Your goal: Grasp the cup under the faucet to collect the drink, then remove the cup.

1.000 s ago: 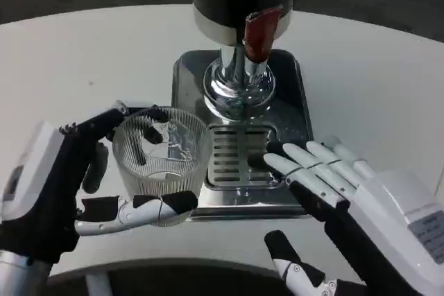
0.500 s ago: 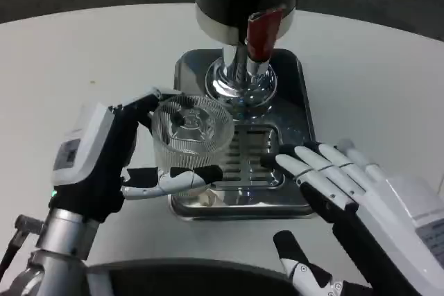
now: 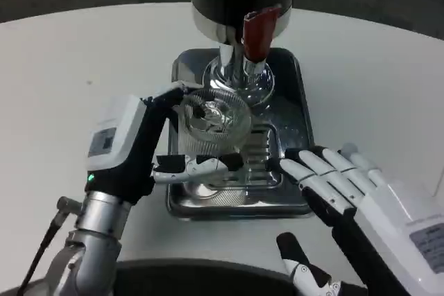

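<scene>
White bench (image 3: 62,81) carried my tray (image 3: 302,129); left hand (image 3: 142,150) gripped the cup (image 3: 214,126) beneath the faucet (image 3: 258,32), right hand (image 3: 347,192) hovered empty, fingers spread.

You won't find any text you can read here. The left hand (image 3: 139,154), at the left of the frame, carries a small grey label on its white back, and the right hand (image 3: 368,213), at the lower right, carries another; the print on both is too small and blurred to make out.
</scene>
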`<state>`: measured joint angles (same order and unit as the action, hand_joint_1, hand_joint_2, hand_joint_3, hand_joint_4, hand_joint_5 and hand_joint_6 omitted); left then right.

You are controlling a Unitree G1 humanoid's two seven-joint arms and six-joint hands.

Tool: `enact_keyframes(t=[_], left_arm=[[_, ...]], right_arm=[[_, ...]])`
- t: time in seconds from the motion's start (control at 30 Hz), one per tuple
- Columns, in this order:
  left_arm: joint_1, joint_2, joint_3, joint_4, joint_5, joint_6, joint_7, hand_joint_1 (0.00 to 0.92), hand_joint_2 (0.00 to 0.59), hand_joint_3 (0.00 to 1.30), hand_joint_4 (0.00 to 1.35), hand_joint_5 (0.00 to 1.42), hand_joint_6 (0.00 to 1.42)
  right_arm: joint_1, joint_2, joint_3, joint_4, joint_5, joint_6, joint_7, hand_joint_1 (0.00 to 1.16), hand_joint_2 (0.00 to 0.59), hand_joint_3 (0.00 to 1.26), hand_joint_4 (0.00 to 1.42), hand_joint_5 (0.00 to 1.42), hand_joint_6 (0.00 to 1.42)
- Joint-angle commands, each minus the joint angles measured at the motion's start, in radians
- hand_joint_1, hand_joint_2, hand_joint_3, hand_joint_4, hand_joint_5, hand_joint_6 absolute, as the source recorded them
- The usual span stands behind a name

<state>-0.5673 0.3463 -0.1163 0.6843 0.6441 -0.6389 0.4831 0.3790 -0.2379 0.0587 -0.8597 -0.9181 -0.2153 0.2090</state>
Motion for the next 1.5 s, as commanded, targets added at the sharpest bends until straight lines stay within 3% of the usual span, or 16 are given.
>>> enact_keyframes(t=[0.03,0.47,0.87,0.93,1.07,1.2,1.3,1.5], left_arm=[[-0.064,-0.022,-0.034,0.077,0.016,-0.005,0.098,0.643,0.001,1.00,1.09,1.22,1.39],[-0.216,-0.080,-0.154,0.293,0.043,-0.004,0.201,0.645,0.000,1.00,1.09,1.22,1.39],[-0.211,-0.064,-0.213,0.335,0.043,0.010,0.251,0.643,0.000,0.98,1.04,1.19,1.34],[-0.204,-0.059,-0.216,0.332,0.043,0.014,0.259,0.639,0.003,0.93,0.98,1.14,1.28],[-0.197,-0.048,-0.226,0.335,0.038,0.016,0.233,0.523,0.030,0.62,0.62,0.92,1.05],[-0.197,-0.044,-0.228,0.340,0.028,0.013,0.210,0.408,0.047,0.38,0.39,0.73,0.79],[-0.193,-0.042,-0.228,0.330,0.027,0.005,0.208,0.368,0.058,0.28,0.30,0.65,0.65],[-0.182,-0.041,-0.217,0.324,0.008,-0.004,0.192,0.280,0.027,0.19,0.22,0.58,0.54]], right_arm=[[0.003,0.008,0.015,0.011,-0.013,-0.011,-0.023,0.36,0.530,0.17,0.10,0.09,0.05],[0.024,0.023,0.029,0.004,-0.034,-0.003,-0.033,0.36,0.530,0.17,0.10,0.09,0.06],[0.025,0.037,0.024,0.009,-0.035,-0.001,-0.039,0.36,0.530,0.17,0.10,0.10,0.08],[0.023,0.038,0.025,0.012,-0.034,0.001,-0.038,0.36,0.530,0.17,0.11,0.10,0.09],[0.017,0.042,0.027,0.013,-0.031,0.007,-0.032,0.36,0.530,0.17,0.11,0.10,0.09],[0.015,0.051,0.029,0.004,-0.034,0.016,-0.029,0.36,0.530,0.17,0.11,0.11,0.09],[0.026,0.051,0.029,0.006,-0.035,0.017,-0.029,0.36,0.530,0.17,0.11,0.11,0.09],[0.032,0.051,0.025,0.004,-0.036,0.017,-0.033,0.36,0.530,0.17,0.11,0.11,0.10]])
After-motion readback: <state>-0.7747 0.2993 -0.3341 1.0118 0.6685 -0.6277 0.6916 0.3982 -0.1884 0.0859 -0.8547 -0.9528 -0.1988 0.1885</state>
